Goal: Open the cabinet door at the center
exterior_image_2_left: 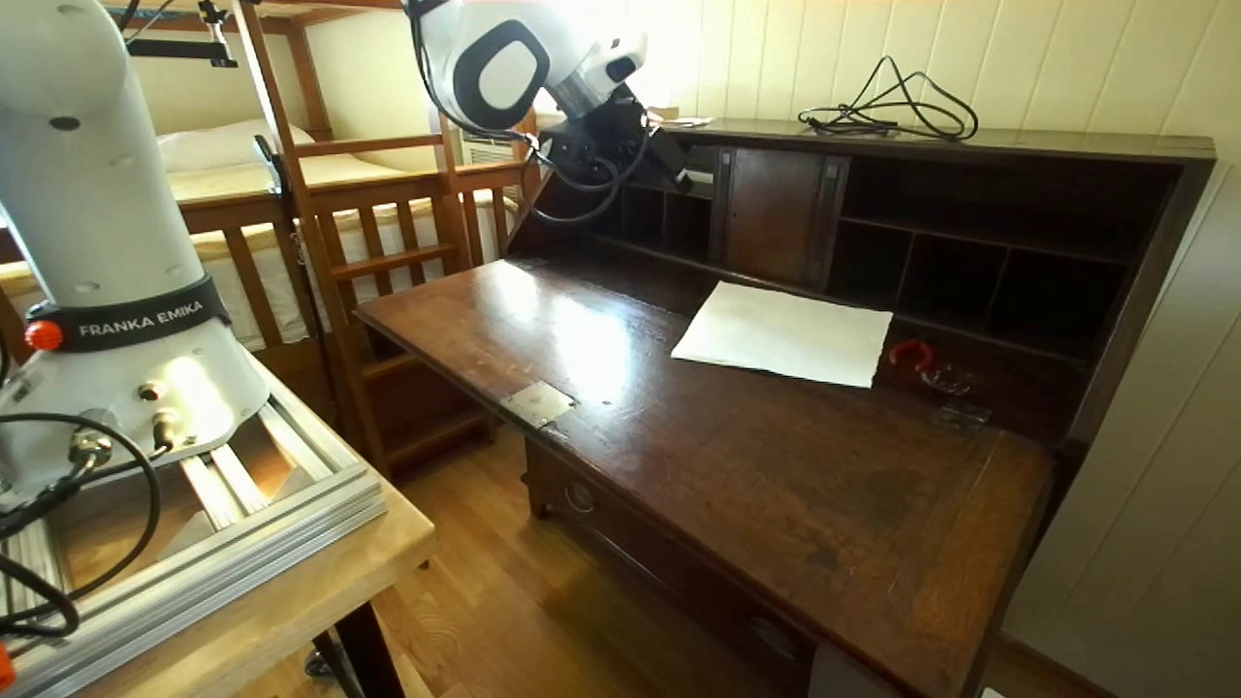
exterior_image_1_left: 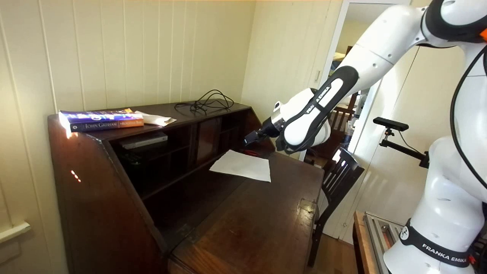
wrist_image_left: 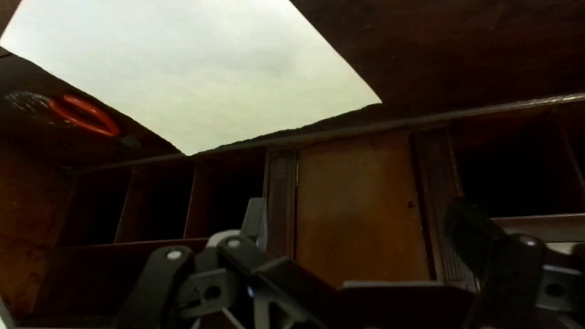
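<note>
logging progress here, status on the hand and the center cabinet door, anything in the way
Hand open, holding nothing. Cabinet door shut, hand not touching it. White paper flat on desk in front, likely no obstacle.

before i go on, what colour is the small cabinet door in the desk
Brown; the cabinet door shows best in the wrist view.

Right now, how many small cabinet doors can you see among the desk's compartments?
1. The cabinet door is at the center, with open compartments on both sides, and shows in all three views. Deep shadow could hide another, but none is visible.
</note>
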`<state>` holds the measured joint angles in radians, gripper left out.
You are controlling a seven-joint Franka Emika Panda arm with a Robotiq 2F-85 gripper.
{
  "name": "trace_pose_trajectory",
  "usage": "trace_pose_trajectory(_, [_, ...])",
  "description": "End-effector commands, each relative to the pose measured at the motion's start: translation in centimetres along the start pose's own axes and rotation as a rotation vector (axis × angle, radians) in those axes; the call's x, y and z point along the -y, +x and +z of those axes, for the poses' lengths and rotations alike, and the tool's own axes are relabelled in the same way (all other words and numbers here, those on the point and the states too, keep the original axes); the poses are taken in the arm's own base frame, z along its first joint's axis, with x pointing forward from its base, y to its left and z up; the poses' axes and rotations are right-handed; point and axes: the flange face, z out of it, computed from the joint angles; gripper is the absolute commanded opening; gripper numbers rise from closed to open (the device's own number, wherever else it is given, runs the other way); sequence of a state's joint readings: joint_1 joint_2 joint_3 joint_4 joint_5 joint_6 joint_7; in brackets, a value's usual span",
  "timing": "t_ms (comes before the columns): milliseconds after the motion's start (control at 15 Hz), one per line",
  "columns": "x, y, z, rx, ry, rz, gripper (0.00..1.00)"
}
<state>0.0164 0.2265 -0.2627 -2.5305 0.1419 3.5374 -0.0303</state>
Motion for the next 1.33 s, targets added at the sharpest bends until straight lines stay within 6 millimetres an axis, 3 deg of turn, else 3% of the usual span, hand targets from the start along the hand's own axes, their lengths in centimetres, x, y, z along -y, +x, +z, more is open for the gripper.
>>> trace_pose_trajectory(0, [3.6,-1.5,2.8,-0.179,-0.041,-0.005,1.00])
trace_pose_trajectory(200, [6.2,-1.5,4.7,-0.271,-0.046,-0.044,1.00])
trace_pose_trajectory(533, [6.4,1.7,8.8,-0.262,-0.074,-0.045,1.00])
trace_pose_trajectory(600, [6.4,0.0,7.0,-0.268,-0.049,-0.046,1.00])
trace_pose_trajectory(933, [6.4,0.1,7.4,-0.265,-0.049,-0.045,1.00])
trace_pose_trajectory(1267, [8.9,-0.2,8.8,-0.345,-0.056,-0.035,1.00])
